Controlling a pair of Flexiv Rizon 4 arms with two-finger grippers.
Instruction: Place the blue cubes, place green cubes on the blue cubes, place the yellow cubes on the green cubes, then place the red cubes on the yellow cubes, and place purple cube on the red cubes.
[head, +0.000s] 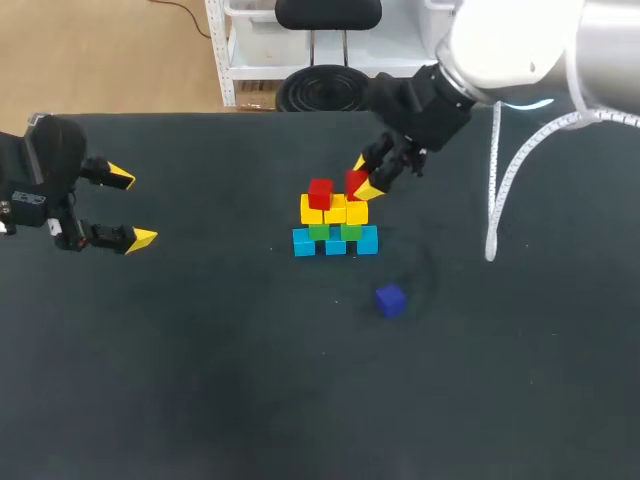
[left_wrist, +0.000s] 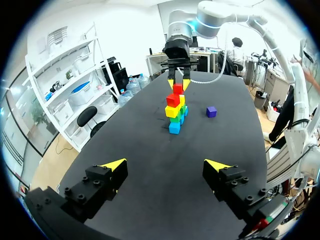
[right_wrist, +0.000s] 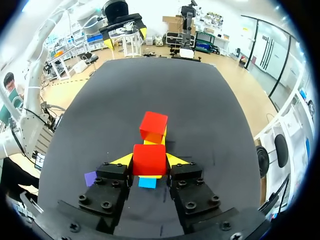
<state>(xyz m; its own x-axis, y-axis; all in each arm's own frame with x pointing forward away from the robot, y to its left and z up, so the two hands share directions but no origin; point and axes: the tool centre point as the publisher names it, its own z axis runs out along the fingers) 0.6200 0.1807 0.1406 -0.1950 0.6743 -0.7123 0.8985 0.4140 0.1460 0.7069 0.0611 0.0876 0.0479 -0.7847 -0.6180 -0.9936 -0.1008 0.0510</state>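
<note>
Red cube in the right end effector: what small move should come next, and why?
Probably lower the held red cube gently onto the yellow cubes, beside the other red cube. The right end effector is shut on it right over them, but I cannot tell whether it rests there yet.

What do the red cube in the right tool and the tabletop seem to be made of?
Red cube: probably painted wood or plastic; even colour, crisp edges, slight sheen. Tabletop: looks like dark matte cloth or mat; no reflections show.
</note>
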